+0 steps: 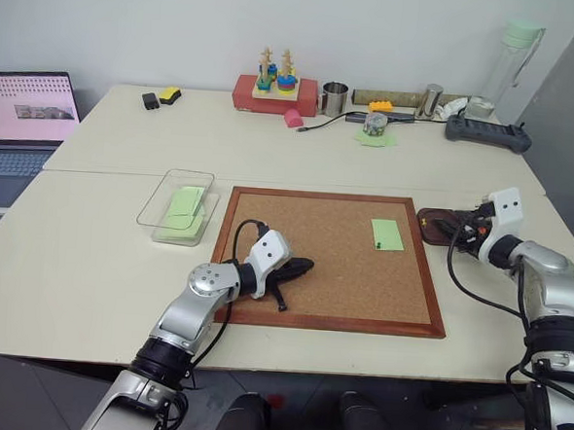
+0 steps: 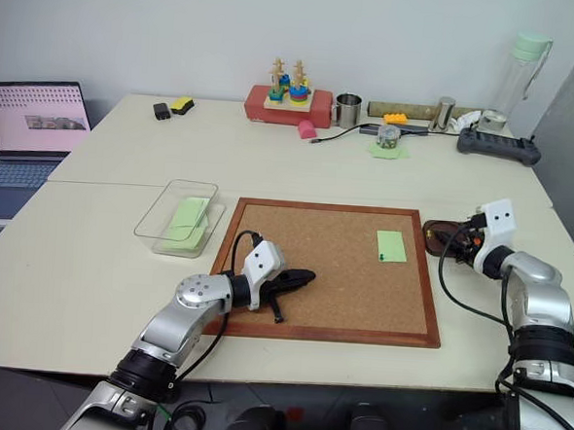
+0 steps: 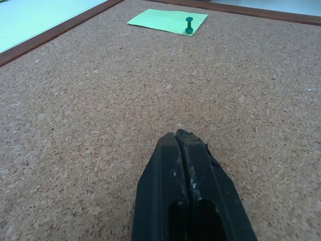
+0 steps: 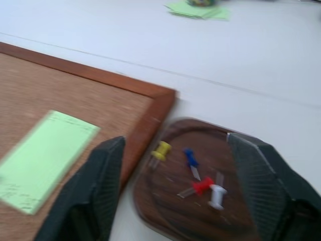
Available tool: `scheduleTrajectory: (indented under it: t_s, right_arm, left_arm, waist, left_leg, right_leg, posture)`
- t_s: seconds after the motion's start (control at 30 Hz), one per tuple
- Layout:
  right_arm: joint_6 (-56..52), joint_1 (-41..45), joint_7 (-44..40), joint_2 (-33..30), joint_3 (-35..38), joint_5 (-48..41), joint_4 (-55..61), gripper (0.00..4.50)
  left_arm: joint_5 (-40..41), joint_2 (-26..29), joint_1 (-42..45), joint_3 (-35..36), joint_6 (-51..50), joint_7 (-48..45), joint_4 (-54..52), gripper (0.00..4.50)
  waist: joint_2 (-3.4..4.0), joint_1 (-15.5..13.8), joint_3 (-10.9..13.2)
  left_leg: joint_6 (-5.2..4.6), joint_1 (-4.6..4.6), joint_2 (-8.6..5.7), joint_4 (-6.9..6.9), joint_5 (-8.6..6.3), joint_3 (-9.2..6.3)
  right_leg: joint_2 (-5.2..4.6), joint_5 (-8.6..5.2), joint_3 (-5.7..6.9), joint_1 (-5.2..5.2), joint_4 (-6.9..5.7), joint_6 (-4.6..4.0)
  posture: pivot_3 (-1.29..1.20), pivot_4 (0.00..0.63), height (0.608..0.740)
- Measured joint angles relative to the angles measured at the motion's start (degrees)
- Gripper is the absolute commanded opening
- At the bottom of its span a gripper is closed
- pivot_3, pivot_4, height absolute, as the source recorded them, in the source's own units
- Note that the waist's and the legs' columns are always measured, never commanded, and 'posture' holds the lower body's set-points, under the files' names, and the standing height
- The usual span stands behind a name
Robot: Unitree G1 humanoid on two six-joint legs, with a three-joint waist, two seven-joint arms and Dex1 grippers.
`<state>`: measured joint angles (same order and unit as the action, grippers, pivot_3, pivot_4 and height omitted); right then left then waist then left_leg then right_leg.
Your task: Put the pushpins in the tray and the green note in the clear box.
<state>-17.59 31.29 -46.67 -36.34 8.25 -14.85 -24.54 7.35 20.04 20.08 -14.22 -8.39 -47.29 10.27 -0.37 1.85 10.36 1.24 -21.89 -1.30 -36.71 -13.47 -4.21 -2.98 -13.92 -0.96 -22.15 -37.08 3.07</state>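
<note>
Lying flat near the right side of the cork board (image 1: 333,267): the green note (image 1: 386,234), pinned by one green pushpin (image 3: 189,25) standing upright at its edge. Resting just off the board's right frame on the table (image 1: 90,252): the tray (image 4: 200,201), holding yellow, blue, red and white pushpins (image 4: 193,175) lying loose. Hovering over that tray with fingers spread wide and pinching nothing: the right gripper (image 4: 175,191). Sitting left of the board: the clear box (image 1: 161,202), holding green paper. Resting on the cork near the board's lower left, fingers pressed together and empty: the left gripper (image 3: 183,150).
</note>
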Motion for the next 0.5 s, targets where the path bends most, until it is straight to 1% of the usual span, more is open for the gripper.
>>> scheduleTrajectory:
  t_s: [0.03, 0.17, 0.23, 0.33, 0.5]
  right_arm:
    - [0.4, -0.7, -1.7, -0.3, -0.7, 0.0, 1.8, 4.33]
    - [0.8, -4.7, -7.3, -0.6, -5.3, 0.1, 9.1, 4.33]
    - [0.7, -6.2, -8.9, 0.2, -7.8, 0.1, 11.3, 4.33]
    - [0.6, -6.9, -9.5, 1.4, -10.3, 0.4, 12.5, 4.33]
    - [0.9, -6.1, -8.3, 3.5, -10.7, 0.7, 10.5, 4.33]
  left_arm:
    - [0.0, 0.0, 0.0, -0.1, 0.0, 0.0, 0.0, 0.0]
    - [0.0, 0.0, 0.1, -0.1, 0.0, 0.0, 0.0, 0.0]
    - [0.0, 0.0, 0.2, -0.1, 0.0, 0.0, 0.1, 0.0]
    - [0.0, 0.0, 0.3, -0.1, 0.0, 0.0, 0.2, 0.0]
    - [0.0, 0.0, 0.2, -0.1, 0.0, 0.0, 0.1, 0.0]
  waist:
    - [0.0, 0.0, 0.0]
    - [0.0, 0.0, 0.0]
    - [0.0, 0.0, 0.0]
    - [-0.01, 0.0, 0.0]
    - [-0.01, 0.0, 0.0]
  left_leg:
    - [0.0, 0.0, 0.0, 0.0, 0.0, -0.02]
    - [0.0, 0.0, 0.01, 0.01, 0.0, -0.06]
    - [0.0, 0.0, 0.02, 0.01, 0.0, -0.07]
    - [0.0, 0.0, 0.02, 0.01, 0.0, -0.12]
    - [0.0, 0.0, 0.02, 0.02, 0.0, -0.18]
  right_leg:
    - [0.0, 0.0, 0.02, 0.02, 0.01, 0.0]
    - [0.0, -0.01, 0.04, 0.03, 0.04, 0.01]
    - [-0.01, -0.01, 0.02, 0.02, 0.04, 0.01]
    - [-0.02, 0.0, 0.02, 0.02, 0.04, 0.02]
    - [-0.04, 0.0, 0.03, 0.01, 0.05, 0.02]
  posture:
    - [0.0, 0.15, 0.74]
    - [0.0, 0.15, 0.74]
    - [0.0, 0.15, 0.74]
    - [0.0, 0.15, 0.74]
    - [0.0, 0.15, 0.74]
